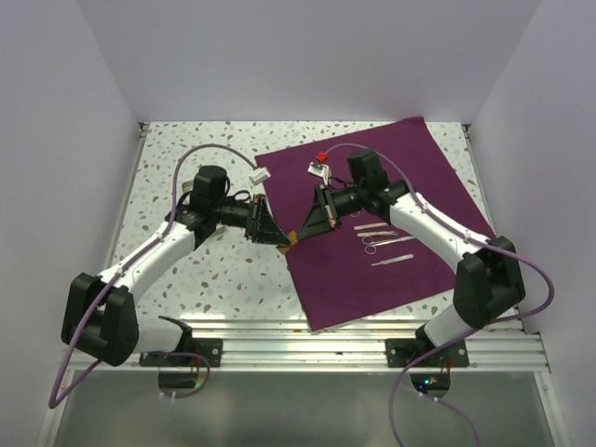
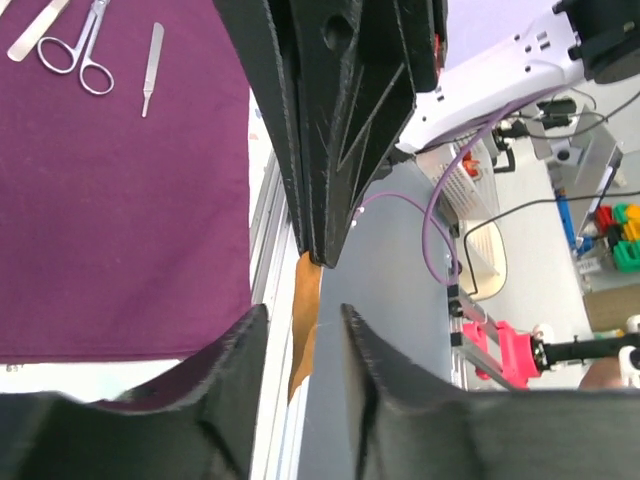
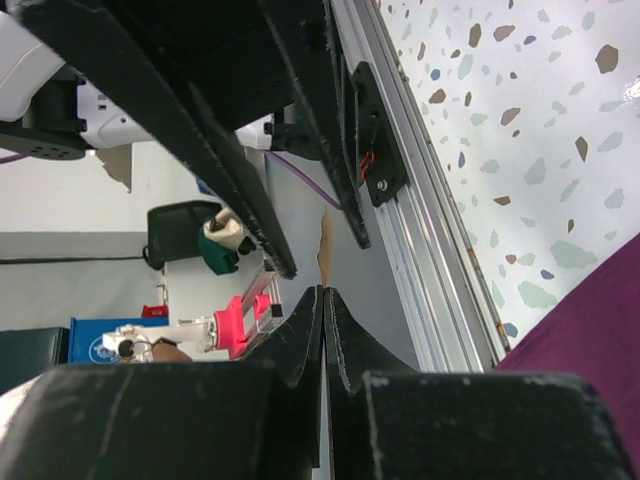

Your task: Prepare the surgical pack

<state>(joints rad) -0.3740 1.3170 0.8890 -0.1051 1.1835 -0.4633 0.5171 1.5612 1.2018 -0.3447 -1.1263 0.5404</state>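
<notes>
The plum-purple cloth (image 1: 358,289) lies spread flat on the right half of the table. My right gripper (image 1: 308,229) is shut on a thin orange strip (image 1: 291,238) and holds it in the air over the cloth's left edge. My left gripper (image 1: 277,233) faces it, open, with its fingers on either side of the strip's free end. In the left wrist view the strip (image 2: 304,315) hangs from the right fingertips into the gap of my left gripper (image 2: 305,322). In the right wrist view my right gripper (image 3: 323,292) pinches the strip (image 3: 324,250).
Steel scissors (image 1: 370,244), forceps (image 1: 372,226) and a scalpel (image 1: 391,262) lie on the cloth beside the right arm. White pads (image 1: 260,177) lie on the speckled table.
</notes>
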